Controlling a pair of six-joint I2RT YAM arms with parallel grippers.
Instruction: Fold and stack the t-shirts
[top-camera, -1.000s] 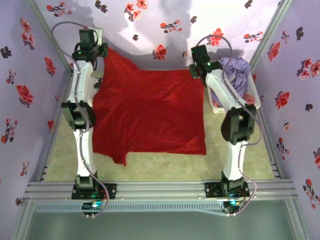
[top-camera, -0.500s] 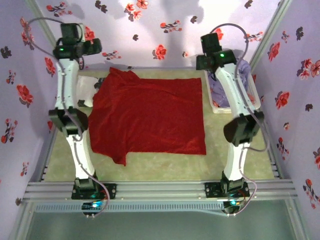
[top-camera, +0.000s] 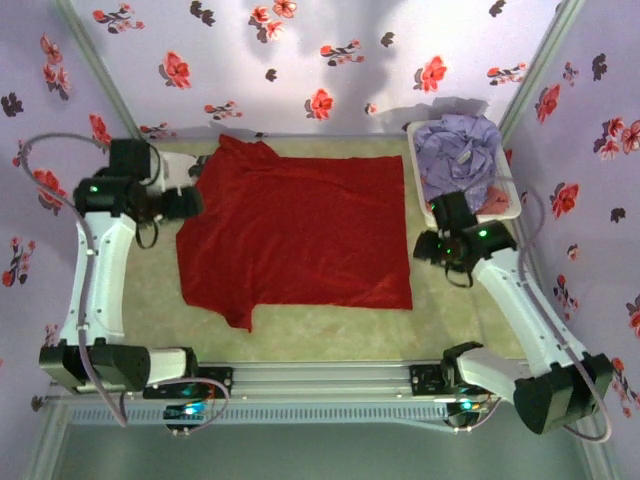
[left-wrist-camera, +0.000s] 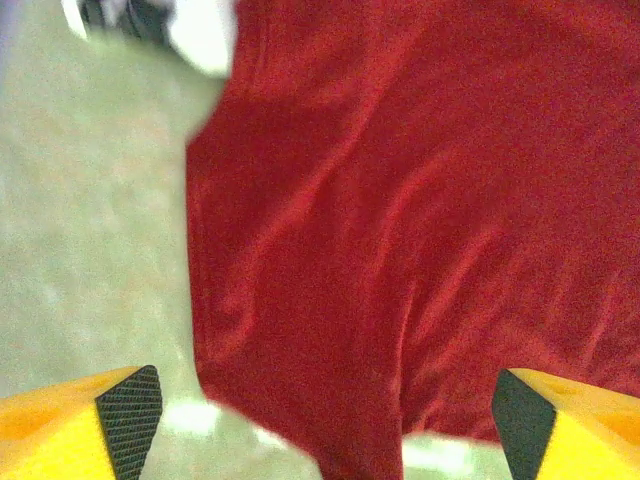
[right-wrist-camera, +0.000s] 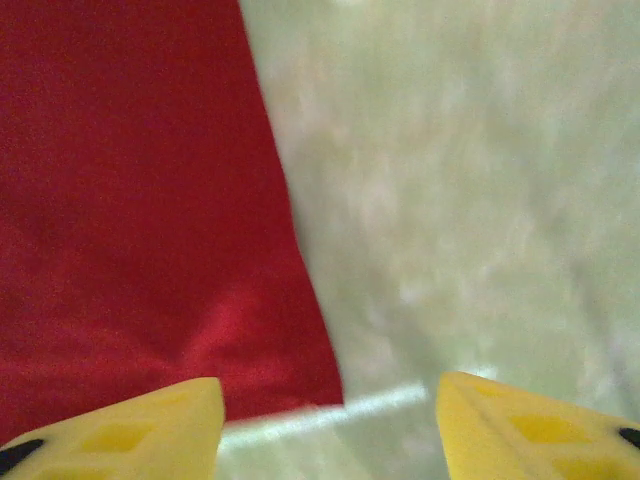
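The bright red t-shirt (top-camera: 295, 225) lies spread flat in the middle of the table, one sleeve hanging toward the near left. My left gripper (top-camera: 188, 204) is open at the shirt's left edge; in the left wrist view (left-wrist-camera: 325, 430) the red cloth (left-wrist-camera: 400, 200) lies below the parted fingers (left-wrist-camera: 130, 420). My right gripper (top-camera: 427, 248) is open beside the shirt's right edge, over its near right corner (right-wrist-camera: 150, 220). The lavender t-shirt (top-camera: 455, 150) is heaped in the basket. A bit of the white printed t-shirt (top-camera: 182, 172) peeks out by the left arm, white t-shirt (left-wrist-camera: 200, 30).
The white plastic basket (top-camera: 511, 186) stands at the far right corner. Floral walls close in the left, right and far sides. Bare pale green table (top-camera: 330, 330) runs in front of the shirt and along its right side (right-wrist-camera: 470, 180).
Both arms have drawn back from the shirt's far edge, the left swinging to the left side and the right to the right side. The basket is now uncovered. The shirt lies flat.
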